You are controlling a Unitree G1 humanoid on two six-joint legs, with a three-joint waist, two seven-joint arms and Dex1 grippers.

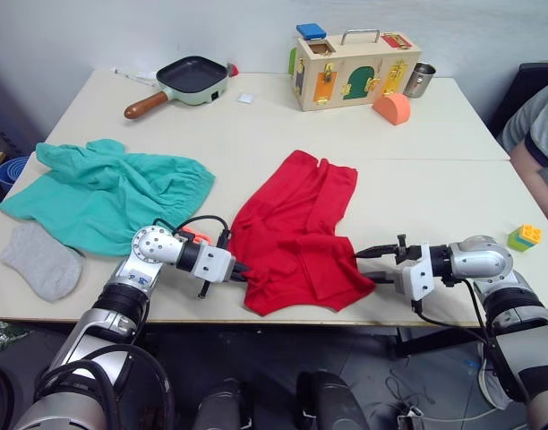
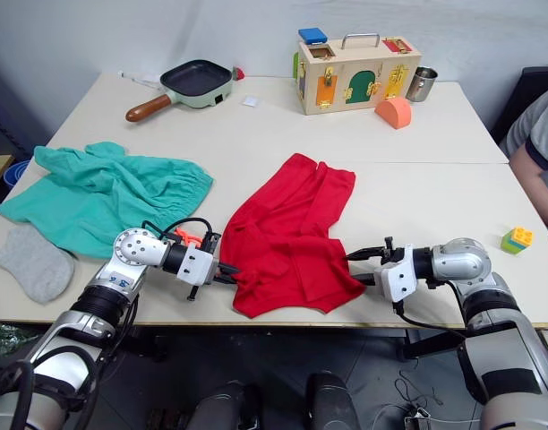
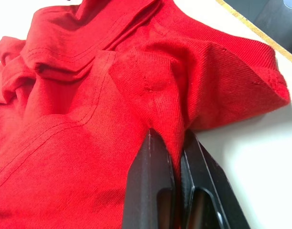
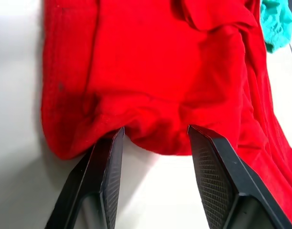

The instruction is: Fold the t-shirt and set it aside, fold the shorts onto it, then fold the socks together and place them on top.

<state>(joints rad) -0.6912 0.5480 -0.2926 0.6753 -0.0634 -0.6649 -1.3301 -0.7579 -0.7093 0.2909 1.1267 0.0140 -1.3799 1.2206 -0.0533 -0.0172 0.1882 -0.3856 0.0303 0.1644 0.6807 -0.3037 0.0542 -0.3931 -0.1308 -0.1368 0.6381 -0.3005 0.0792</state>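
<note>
Black fingers of the left gripper [image 3: 177, 157] are pressed together on a fold of the t-shirt [image 1: 296, 228] at its lower left edge, low in the left eye frame. The right gripper [image 4: 155, 143] stands with its fingers partly open at the shirt's lower right edge, a bulge of red cloth between them but, as far as I can judge, not yet pinched.

That red shirt lies crumpled in the centre of the frame, near the front edge of the table [image 1: 256, 134]. To its left the teal shorts [image 1: 104, 193] are spread in a loose heap, and a grey sock [image 1: 43, 260] lies flat at the far left, just touching or overlapping their lower edge.

By my reading the task is barely begun: the shirt is bunched and unfolded, so the first fold is in hand, while shorts and socks wait untouched.

I can make out a single sock; whether a second lies beneath it or under the shorts I cannot tell. The shirt's collar and print are lost in its folds. At the right edge a person's arm [image 1: 534, 148] is cut off by the frame
</note>
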